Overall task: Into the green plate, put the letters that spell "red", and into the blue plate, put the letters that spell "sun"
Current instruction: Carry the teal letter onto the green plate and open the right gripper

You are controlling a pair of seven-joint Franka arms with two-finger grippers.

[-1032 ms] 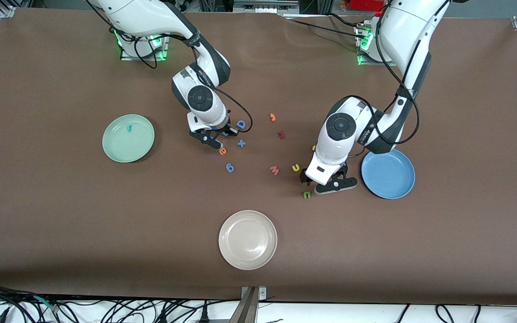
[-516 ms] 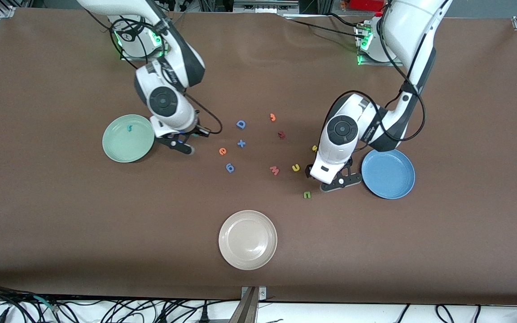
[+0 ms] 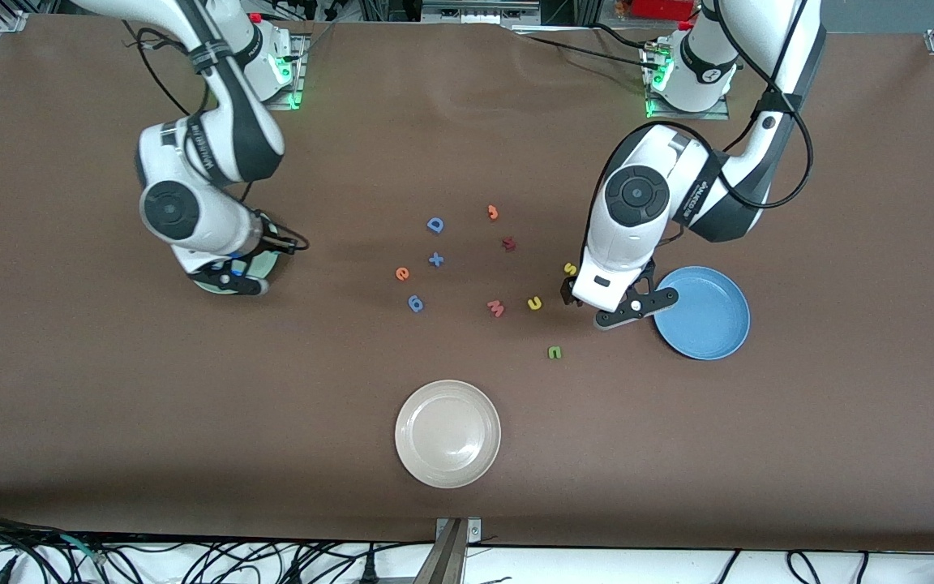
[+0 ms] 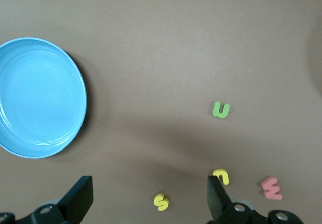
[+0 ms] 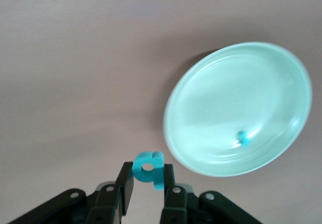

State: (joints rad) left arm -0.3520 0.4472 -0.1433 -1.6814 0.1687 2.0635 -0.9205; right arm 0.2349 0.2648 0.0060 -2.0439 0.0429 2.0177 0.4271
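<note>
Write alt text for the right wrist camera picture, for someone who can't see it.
The right gripper holds a small teal letter d between its fingers, just off the rim of the pale green plate on a brown table. One small teal letter already lies in the plate.

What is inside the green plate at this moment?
One small teal letter lies in the green plate. In the front view the right arm covers most of the plate.

Brown table (image 3: 110, 405); black cables (image 3: 191, 560) tangled along near edge.
</note>
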